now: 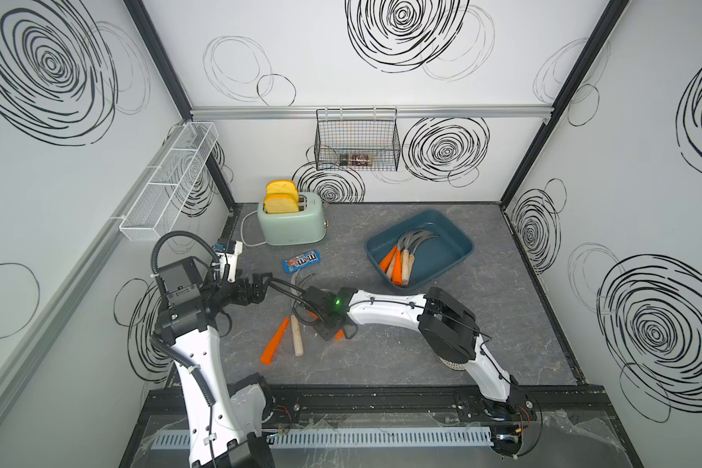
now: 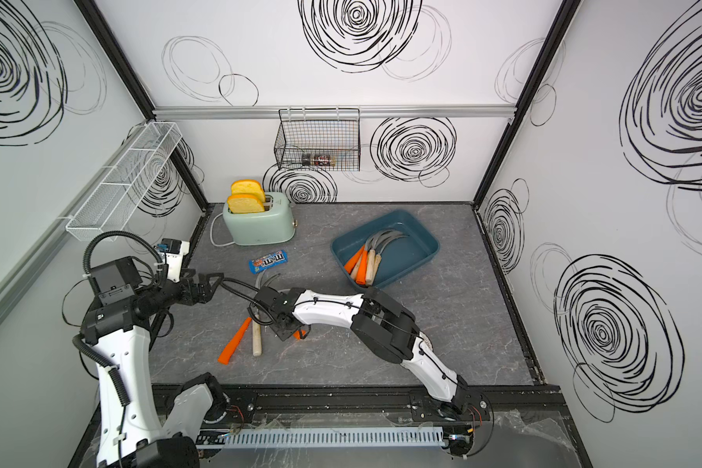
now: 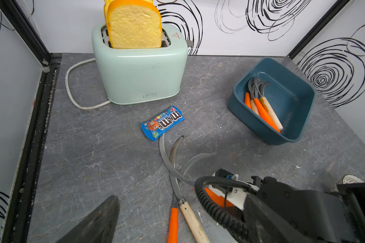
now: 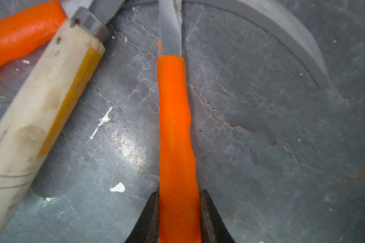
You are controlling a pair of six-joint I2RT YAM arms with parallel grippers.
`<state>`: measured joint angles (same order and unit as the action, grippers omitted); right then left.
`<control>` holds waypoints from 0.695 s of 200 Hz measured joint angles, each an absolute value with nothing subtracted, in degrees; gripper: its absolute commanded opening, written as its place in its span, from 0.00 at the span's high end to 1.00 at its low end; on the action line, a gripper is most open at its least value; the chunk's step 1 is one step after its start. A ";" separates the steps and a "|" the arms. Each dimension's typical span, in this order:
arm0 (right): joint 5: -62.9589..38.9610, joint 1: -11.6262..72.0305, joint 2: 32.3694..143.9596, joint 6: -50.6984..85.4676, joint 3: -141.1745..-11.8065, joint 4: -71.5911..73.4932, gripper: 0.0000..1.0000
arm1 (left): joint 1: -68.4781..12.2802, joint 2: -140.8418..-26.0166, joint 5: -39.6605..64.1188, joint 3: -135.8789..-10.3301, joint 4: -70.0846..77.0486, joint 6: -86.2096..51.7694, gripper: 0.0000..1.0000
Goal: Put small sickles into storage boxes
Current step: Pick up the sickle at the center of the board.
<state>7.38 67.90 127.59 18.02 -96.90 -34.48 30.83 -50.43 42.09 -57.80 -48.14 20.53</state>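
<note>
In both top views, you are seeing the shallow dark teal-blue plastic tray (image 1: 458, 239) sitting toward the back right of the grey stone-patterned table (image 1: 483, 344). A bundle of short sickles (image 1: 400, 261) with curved grey blades and orange or pale wooden handles is lying inside it, handles toward its near wall; at least four handles are showing, though the exact count is hard to tell. Well apart from the tray, toward the table's front left, an orange-handled sickle (image 1: 275, 340) and a pale wooden-handled sickle (image 1: 296, 338) are lying side by side. The right arm (image 1: 386, 310) is reaching down just beside them, hiding most of a third sickle (image 1: 338, 334). The left arm (image 1: 197, 352) is hovering off to the side, the left jaws spreading wide around nothing. In the left wrist view, three grey blades (image 3: 163, 153) are fanning out across the table, one tip lying just beside a blue candy packet (image 3: 162, 123). In the right wrist view, the right jaws are pinching the third sickle by its orange handle (image 4: 177, 136), away from the blade, and the sickle is lying flat on the table, not yet lifted. By my judgement you are sitting past the halfway mark: this sickle is needing a lift and a carry to the tray, and the two beside it are waiting their turn.
</note>
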 measured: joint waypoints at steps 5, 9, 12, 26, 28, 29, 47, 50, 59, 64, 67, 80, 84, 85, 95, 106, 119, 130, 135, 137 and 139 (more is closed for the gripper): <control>7.42 67.90 127.46 17.93 -96.68 -34.26 1.00 | 30.83 -50.43 42.09 -57.80 -48.16 20.53 0.04; 7.44 67.90 127.35 17.87 -96.47 -34.09 1.00 | 30.83 -50.43 42.06 -57.80 -48.16 20.53 0.04; 7.46 67.90 127.28 17.80 -96.33 -33.98 1.00 | 30.83 -50.43 42.06 -57.80 -48.16 20.51 0.04; 7.55 67.90 126.91 17.67 -95.77 -33.61 1.00 | 30.79 -50.43 42.00 -57.82 -48.14 20.49 0.04; 7.57 67.90 126.87 17.67 -95.70 -33.56 1.00 | 30.79 -50.43 41.98 -57.82 -48.16 20.49 0.04; 7.60 67.90 126.82 17.65 -95.61 -33.52 1.00 | 30.79 -50.43 41.98 -57.82 -48.14 20.49 0.04; 7.77 67.90 126.34 17.52 -94.85 -33.26 1.00 | 30.76 -50.43 41.91 -57.89 -48.14 20.45 0.04; 7.84 67.90 126.30 17.50 -94.72 -33.19 1.00 | 30.76 -50.41 41.91 -57.89 -48.14 20.43 0.04; 7.92 67.90 125.95 17.45 -94.24 -32.95 1.00 | 30.74 -50.41 41.91 -57.89 -48.14 20.40 0.04; 7.99 67.90 125.75 17.43 -93.97 -32.95 1.00 | 30.74 -50.41 41.91 -57.89 -48.16 20.36 0.04; 7.99 67.90 125.64 17.39 -93.80 -32.95 1.00 | 30.74 -50.41 41.89 -57.89 -48.14 20.36 0.04; 8.03 67.90 125.21 17.26 -93.21 -32.97 1.00 | 30.74 -50.39 41.82 -57.91 -48.14 20.34 0.04; 8.08 67.90 125.12 17.21 -93.03 -32.95 1.00 | 30.74 -50.41 41.78 -57.91 -48.14 20.32 0.04; 8.08 67.90 125.10 17.19 -93.01 -32.95 1.00 | 30.74 -50.41 41.78 -57.93 -48.14 20.32 0.04; 8.14 67.90 124.68 16.97 -92.49 -33.06 1.00 | 30.74 -50.41 41.69 -58.00 -48.14 20.23 0.04; 8.19 67.90 124.31 16.73 -92.01 -33.41 1.00 | 30.74 -50.41 41.63 -58.19 -48.16 20.12 0.04; 8.16 67.90 123.79 16.40 -91.39 -33.82 1.00 | 30.74 -50.41 41.50 -58.63 -48.14 20.10 0.04; 8.19 67.90 123.33 16.21 -90.80 -34.28 1.00 | 30.74 -50.39 41.39 -58.83 -48.12 20.08 0.04; 8.19 67.90 123.09 16.14 -90.50 -34.41 1.00 | 30.74 -50.39 41.34 -58.85 -48.12 20.05 0.04; 8.19 67.90 123.00 16.12 -90.41 -34.50 1.00 | 30.72 -50.37 41.32 -58.85 -48.10 20.05 0.04; 8.19 67.90 122.96 16.10 -90.35 -34.59 1.00 | 30.72 -50.37 41.32 -58.85 -48.12 20.05 0.04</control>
<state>8.19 67.90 122.96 16.10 -90.35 -34.59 30.72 -50.37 41.32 -58.85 -48.12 20.05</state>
